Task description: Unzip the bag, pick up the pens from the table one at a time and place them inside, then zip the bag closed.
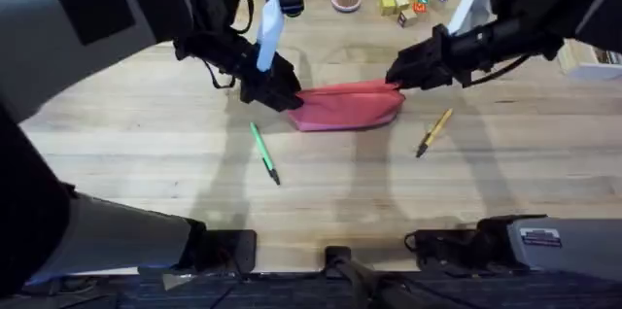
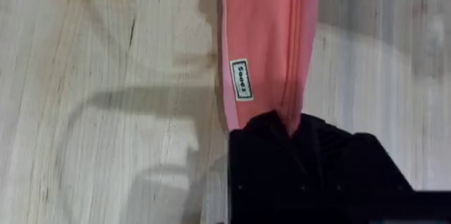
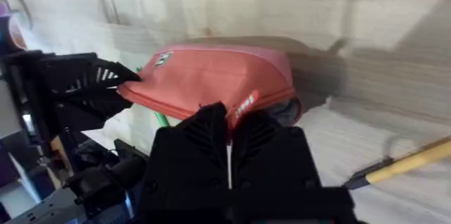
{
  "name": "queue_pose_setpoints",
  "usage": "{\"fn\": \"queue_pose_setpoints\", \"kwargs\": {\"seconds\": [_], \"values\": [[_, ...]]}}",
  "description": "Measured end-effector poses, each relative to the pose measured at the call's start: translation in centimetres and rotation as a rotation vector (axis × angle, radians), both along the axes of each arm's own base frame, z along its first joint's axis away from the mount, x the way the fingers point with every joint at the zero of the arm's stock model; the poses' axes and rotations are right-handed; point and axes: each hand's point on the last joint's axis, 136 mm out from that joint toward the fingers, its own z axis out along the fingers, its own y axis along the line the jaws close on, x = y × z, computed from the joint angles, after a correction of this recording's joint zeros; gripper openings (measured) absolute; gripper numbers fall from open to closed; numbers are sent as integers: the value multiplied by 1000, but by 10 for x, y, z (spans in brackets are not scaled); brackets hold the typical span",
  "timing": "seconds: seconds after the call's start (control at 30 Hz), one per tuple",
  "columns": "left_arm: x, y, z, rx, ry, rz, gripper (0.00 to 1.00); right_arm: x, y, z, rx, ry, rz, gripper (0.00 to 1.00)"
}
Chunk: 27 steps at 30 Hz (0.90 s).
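With the left claw (image 1: 282, 90) pinched shut on one end of the bag (image 1: 348, 107) and the right claw (image 1: 397, 76) closed on the zipper tab (image 3: 243, 104), a slipping tab could leave the bag shut.

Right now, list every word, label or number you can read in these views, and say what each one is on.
Small white tag on the bag: dark lettering, too blurred to read with certainty.
Red zipper pull tab at the right gripper: white marks, too small to read.
Toy blocks at the table's far edge: coloured faces, no character legible.
Grey label plate at the right arm's base: print too small to read.
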Motion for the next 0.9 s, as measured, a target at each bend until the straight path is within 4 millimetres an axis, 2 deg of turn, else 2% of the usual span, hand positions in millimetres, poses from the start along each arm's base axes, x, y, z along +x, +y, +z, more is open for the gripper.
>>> {"fn": "queue_pose_setpoints", "kwargs": {"seconds": [0.63, 0.9], "values": [[0, -2, 2, -19, -1, -3, 43, -5, -1, 27, -10, -84, 4, 30], [1, 0, 0, -1, -3, 0, 42, -5, 10, 24, -183, -180, 76, 31]]}}
